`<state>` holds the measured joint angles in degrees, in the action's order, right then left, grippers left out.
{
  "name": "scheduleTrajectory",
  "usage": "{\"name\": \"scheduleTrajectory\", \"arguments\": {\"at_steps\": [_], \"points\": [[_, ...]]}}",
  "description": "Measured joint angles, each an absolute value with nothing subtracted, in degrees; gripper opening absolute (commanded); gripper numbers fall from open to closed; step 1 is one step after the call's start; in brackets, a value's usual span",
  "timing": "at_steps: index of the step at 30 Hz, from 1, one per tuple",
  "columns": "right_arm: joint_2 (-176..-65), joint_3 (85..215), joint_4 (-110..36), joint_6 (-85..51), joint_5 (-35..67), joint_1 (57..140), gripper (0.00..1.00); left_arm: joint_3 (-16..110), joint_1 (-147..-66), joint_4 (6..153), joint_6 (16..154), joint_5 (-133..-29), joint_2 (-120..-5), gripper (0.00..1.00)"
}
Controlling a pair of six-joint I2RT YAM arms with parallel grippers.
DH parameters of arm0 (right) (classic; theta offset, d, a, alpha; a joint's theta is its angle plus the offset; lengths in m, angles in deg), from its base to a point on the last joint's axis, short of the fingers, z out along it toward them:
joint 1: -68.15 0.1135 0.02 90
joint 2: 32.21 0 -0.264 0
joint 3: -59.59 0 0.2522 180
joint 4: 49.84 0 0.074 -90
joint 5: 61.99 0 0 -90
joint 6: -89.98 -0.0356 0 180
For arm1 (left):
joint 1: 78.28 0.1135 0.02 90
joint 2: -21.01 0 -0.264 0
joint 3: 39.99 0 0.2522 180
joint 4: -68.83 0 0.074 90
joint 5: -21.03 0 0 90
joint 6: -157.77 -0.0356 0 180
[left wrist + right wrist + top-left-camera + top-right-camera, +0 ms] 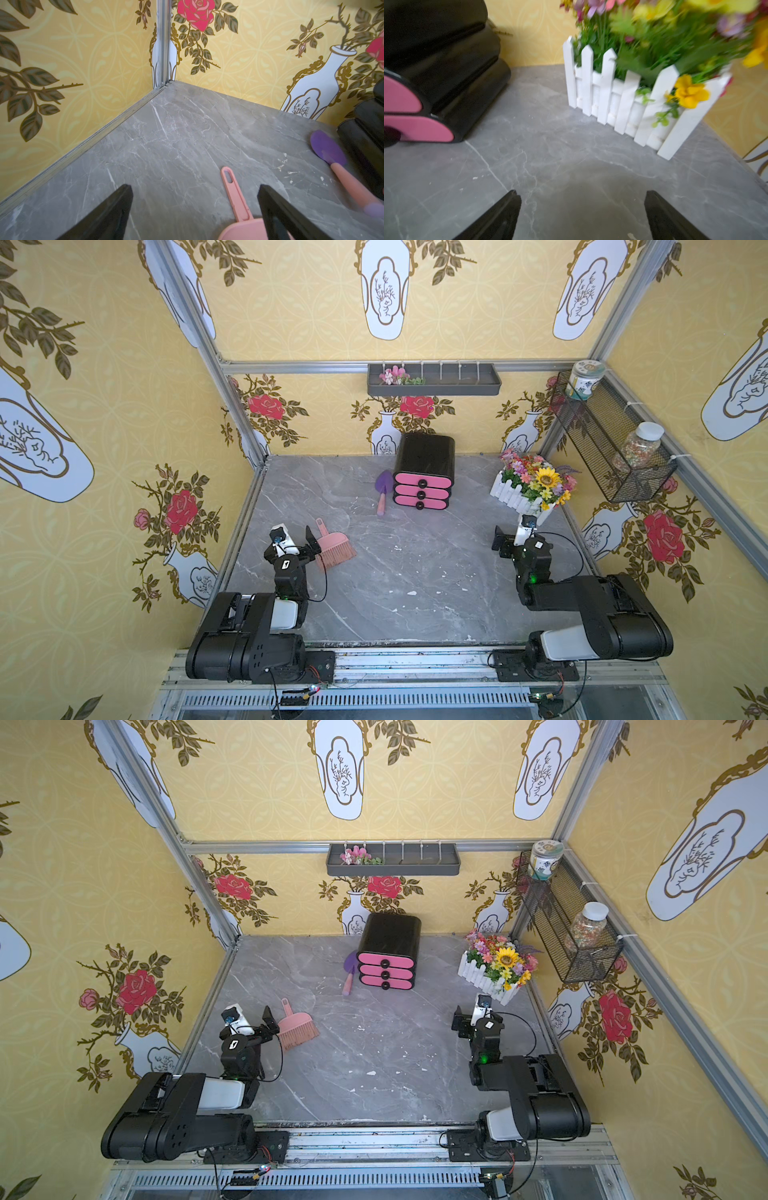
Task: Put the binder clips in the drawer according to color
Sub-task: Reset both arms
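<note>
The drawer (pixel 424 477) stands at the rear centre of the worktop (pixel 395 572), close to the back wall. It is a glossy black shell with rounded corners. Its three stacked pink fronts each carry a round black knob and sit flush with the shell.

The worktop is a flat grey slab with a marble pattern of pale veins and scattered white flecks.

The planter (pixel 519 497), a white picket-fence box filled with mixed artificial flowers, sits at the rear corner on the right arm's side.

The hand brush (pixel 334 547) is pink, with a flat slotted handle and fanned bristles. It lies just beside the left arm.

The trowel (pixel 383 489) has a purple blade and a pink handle. It lies just beside the drawer, on the left arm's side.

The left end effector (pixel 194 188) has its black tapered fingers wide apart and holds nothing. The right end effector (pixel 582 194) is likewise spread and empty.
</note>
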<state>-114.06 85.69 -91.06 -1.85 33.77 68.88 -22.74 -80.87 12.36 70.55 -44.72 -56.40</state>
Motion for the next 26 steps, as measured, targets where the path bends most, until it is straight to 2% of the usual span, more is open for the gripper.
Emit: {"name": "scheduleTrajectory", "arguments": {"at_steps": [26], "points": [[-114.9,87.8,-85.4,-1.1,29.2,68.5,0.97,-22.4,-80.1,12.4,70.8,-45.4,-56.4,1.0]]}}
